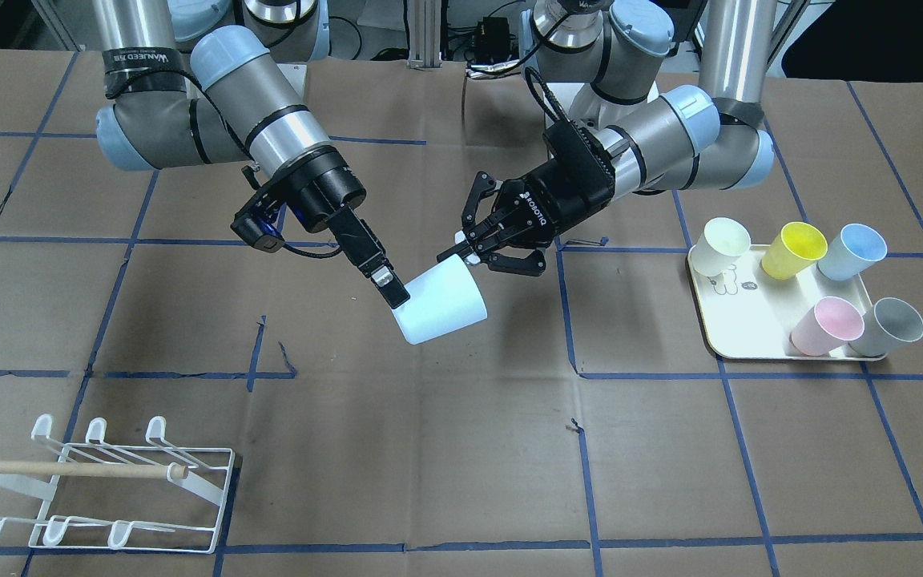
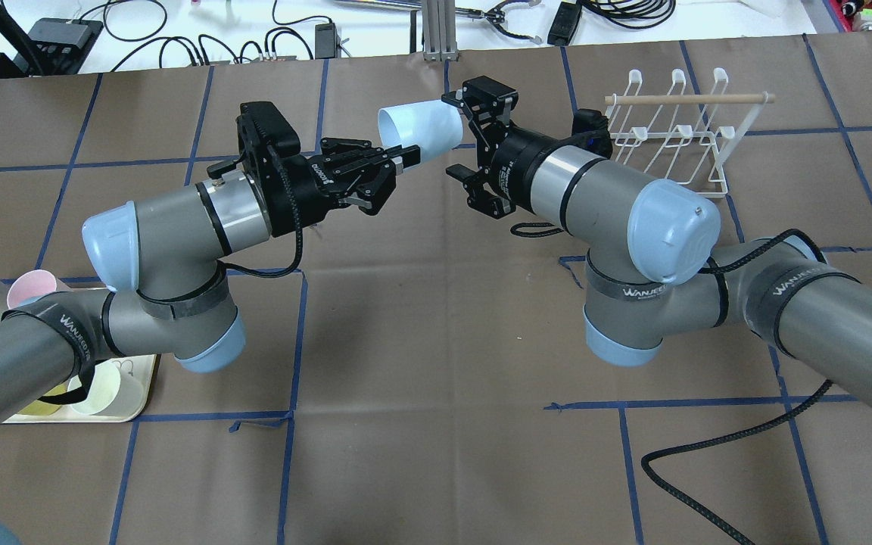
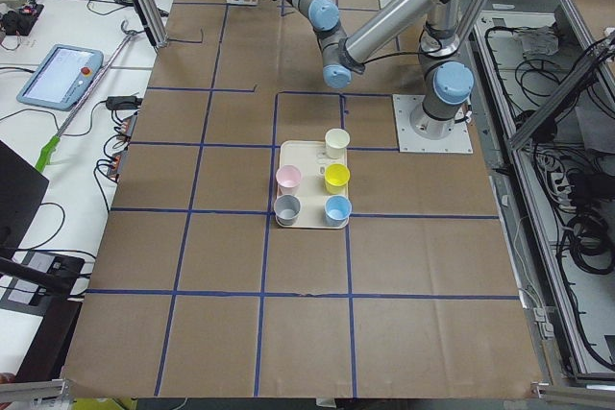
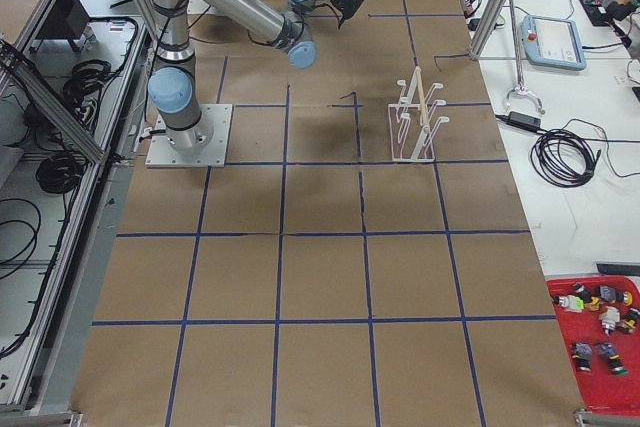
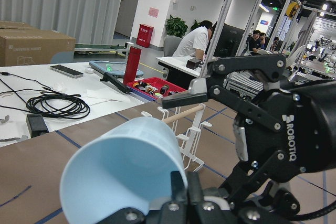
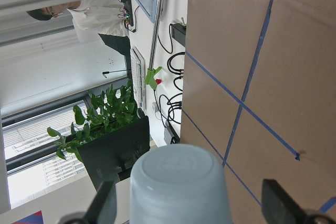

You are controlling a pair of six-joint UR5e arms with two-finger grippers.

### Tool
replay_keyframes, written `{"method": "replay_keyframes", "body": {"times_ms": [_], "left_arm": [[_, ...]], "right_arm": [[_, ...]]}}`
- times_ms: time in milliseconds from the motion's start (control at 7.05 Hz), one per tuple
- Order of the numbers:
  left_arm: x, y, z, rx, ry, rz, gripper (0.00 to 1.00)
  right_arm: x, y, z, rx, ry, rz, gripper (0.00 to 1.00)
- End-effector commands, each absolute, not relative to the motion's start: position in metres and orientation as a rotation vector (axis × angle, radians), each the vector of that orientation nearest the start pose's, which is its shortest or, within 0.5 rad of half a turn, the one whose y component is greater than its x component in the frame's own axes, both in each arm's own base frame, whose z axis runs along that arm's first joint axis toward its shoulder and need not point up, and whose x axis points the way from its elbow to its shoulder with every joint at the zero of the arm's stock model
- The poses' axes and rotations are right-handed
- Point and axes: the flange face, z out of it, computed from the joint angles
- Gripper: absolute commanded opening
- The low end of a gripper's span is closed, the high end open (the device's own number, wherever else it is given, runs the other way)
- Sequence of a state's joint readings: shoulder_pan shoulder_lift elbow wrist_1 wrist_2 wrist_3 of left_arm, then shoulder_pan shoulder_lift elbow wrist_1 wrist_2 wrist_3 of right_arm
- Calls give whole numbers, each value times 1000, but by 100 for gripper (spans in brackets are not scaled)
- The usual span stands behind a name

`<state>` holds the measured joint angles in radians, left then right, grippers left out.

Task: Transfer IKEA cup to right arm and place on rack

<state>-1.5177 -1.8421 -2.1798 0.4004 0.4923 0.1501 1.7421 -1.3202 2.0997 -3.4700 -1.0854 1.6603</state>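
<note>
The pale blue cup (image 1: 441, 308) hangs tilted in the air over the table's middle, mouth toward my left arm. My left gripper (image 1: 461, 250), also in the overhead view (image 2: 408, 157), is shut on the cup's rim. My right gripper (image 2: 454, 135) is open, its fingers (image 6: 275, 203) spread on either side of the cup's closed base (image 6: 178, 182). In the front view one finger (image 1: 385, 280) lies against the cup's wall near the base. The white wire rack (image 1: 109, 481) with its wooden dowel stands on my right side and holds no cup.
A cream tray (image 1: 722, 340) on my left side carries several cups: cream, yellow, blue, pink and grey. A black cable (image 2: 678, 469) hangs in the air from my right arm. Brown cardboard with blue tape lines covers the table.
</note>
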Motion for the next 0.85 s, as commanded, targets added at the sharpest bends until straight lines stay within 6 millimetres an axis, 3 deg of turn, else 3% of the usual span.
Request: {"method": "replay_keyframes", "body": {"times_ms": [0,709], "left_arm": [[-198,-462,336,-767,-1827,1235,2],[-198,-462,336,-767,-1827,1235,2]], "right_arm": [[271,-476,348,1104,1650,-362,96],[291,-486,345,1096,1660,-372,96]]}}
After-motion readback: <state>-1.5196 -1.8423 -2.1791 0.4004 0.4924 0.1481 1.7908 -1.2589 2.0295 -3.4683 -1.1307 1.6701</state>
